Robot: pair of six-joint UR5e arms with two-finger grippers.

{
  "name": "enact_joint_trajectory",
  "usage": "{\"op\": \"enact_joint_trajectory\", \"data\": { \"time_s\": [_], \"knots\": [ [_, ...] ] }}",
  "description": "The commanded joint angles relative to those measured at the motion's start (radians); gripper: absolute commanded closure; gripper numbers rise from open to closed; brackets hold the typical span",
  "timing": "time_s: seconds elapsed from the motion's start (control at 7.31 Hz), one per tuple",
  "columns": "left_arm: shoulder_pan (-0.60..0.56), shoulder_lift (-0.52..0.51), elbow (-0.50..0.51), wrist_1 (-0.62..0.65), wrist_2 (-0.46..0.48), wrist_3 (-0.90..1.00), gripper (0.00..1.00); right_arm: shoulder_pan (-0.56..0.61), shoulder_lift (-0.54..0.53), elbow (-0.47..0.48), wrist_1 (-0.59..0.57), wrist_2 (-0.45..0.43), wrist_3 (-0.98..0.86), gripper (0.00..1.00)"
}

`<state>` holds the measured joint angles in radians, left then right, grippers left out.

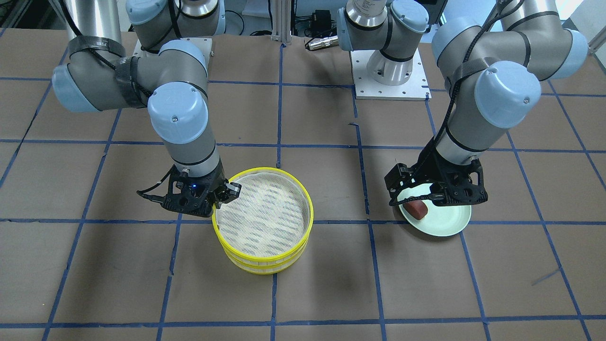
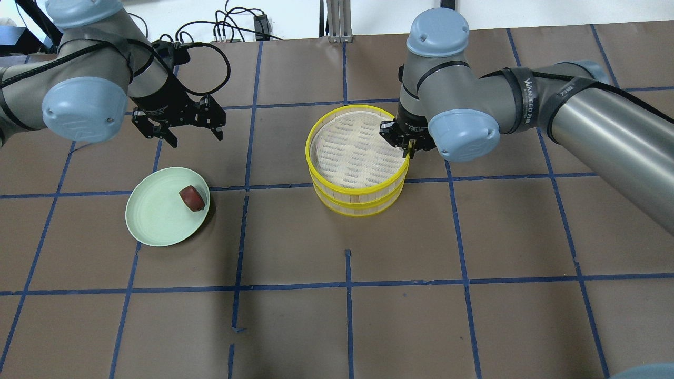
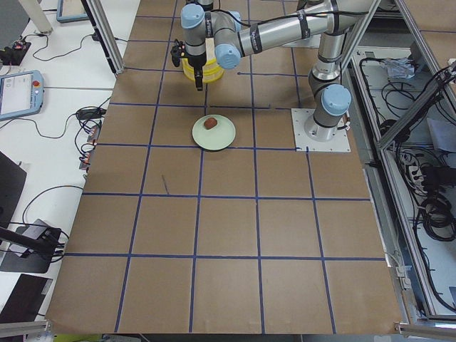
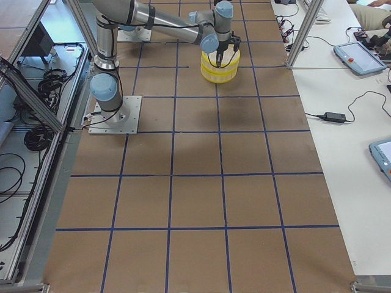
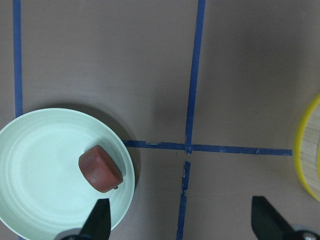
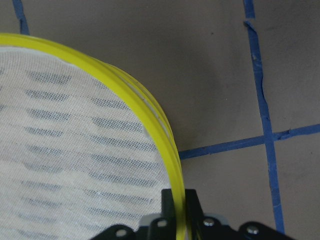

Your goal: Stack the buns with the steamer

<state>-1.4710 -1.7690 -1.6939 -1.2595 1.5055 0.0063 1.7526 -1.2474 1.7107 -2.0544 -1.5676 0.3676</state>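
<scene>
Two yellow-rimmed steamer trays stand stacked mid-table, the top tray (image 2: pixel 358 150) on the bottom tray (image 2: pixel 363 204). The top tray's white liner is bare. My right gripper (image 2: pixel 408 150) is shut on the top tray's rim (image 6: pixel 150 115), on its right side. The dark red-brown bun (image 2: pixel 191 198) lies on the pale green plate (image 2: pixel 152 221). My left gripper (image 2: pixel 195 137) is open and empty, hovering above the table close to the plate. In the left wrist view the bun (image 5: pixel 100 169) lies near its left fingertip (image 5: pixel 100 220). The white bun is hidden.
The table is brown paper with a blue tape grid (image 2: pixel 347 284). The arm bases (image 1: pixel 390 71) stand at the robot's side of it. The steamer stack (image 1: pixel 265 213) and the plate (image 1: pixel 450 220) are about one grid square apart.
</scene>
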Motion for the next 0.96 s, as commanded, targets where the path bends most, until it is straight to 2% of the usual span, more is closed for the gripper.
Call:
{"op": "enact_joint_trajectory", "data": {
  "time_s": [0.0, 0.14, 0.27, 0.41, 0.55, 0.82],
  "knots": [
    [0.0, -0.001, 0.0, 0.0, -0.001, -0.003, 0.02, 0.001, -0.003, 0.007, 0.0, 0.006, -0.003, 0.28],
    [0.0, -0.001, 0.002, 0.0, -0.001, -0.002, 0.02, -0.001, -0.006, 0.003, 0.003, 0.006, -0.006, 0.0],
    [-0.003, 0.003, 0.008, 0.002, 0.001, -0.002, 0.02, -0.011, -0.036, -0.025, 0.013, 0.006, -0.012, 0.0],
    [-0.014, 0.031, 0.017, 0.002, 0.004, -0.009, 0.01, -0.034, -0.096, -0.034, 0.096, -0.005, -0.071, 0.0],
    [-0.018, 0.045, 0.025, -0.006, 0.006, -0.026, 0.0, -0.082, -0.115, -0.034, 0.162, 0.007, -0.132, 0.0],
    [-0.009, 0.023, -0.002, -0.008, 0.004, -0.029, 0.0, -0.123, -0.121, -0.031, 0.192, -0.005, -0.148, 0.0]
  ]
}}
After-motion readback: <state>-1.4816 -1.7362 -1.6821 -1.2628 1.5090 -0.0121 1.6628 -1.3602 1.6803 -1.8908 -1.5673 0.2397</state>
